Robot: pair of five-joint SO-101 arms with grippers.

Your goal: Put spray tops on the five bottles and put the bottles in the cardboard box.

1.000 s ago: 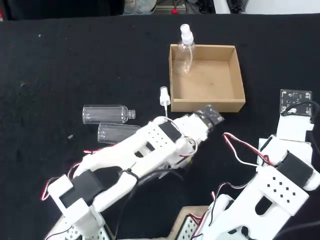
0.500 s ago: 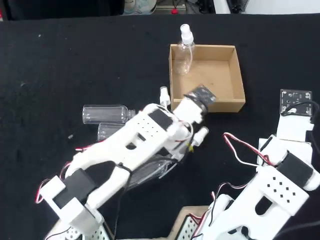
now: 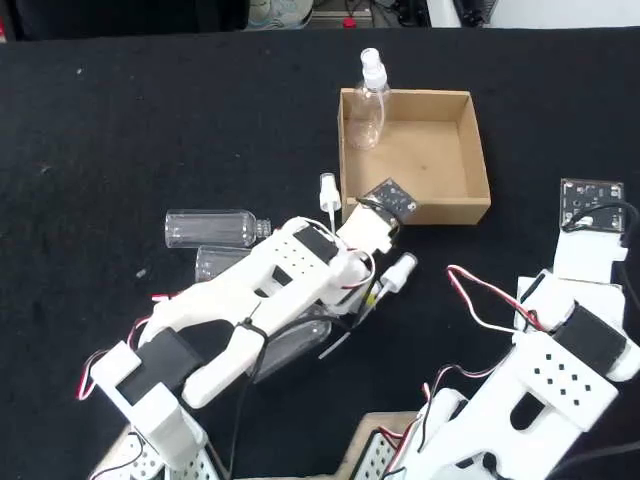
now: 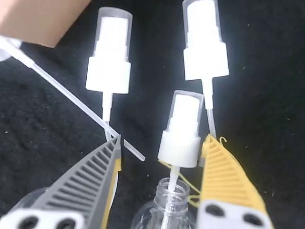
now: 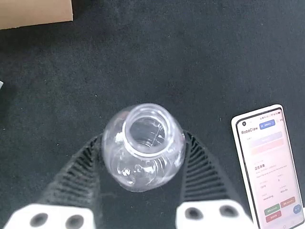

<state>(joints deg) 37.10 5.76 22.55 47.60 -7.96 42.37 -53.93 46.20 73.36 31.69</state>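
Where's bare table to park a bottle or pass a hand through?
Free: the far-left table, beyond the two capless bottles; the strip right of the cardboard box, beyond the phone; most of the box floor. Crowded: from the box's near-left corner under the left arm, with spray tops and another bottle.

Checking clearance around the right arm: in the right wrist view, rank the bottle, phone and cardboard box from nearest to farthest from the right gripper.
1. The bottle: upright between the fingers of the right gripper.
2. The phone: lying flat just beside one finger.
3. The box: its corner lies well past the fingertips, opposite the phone.
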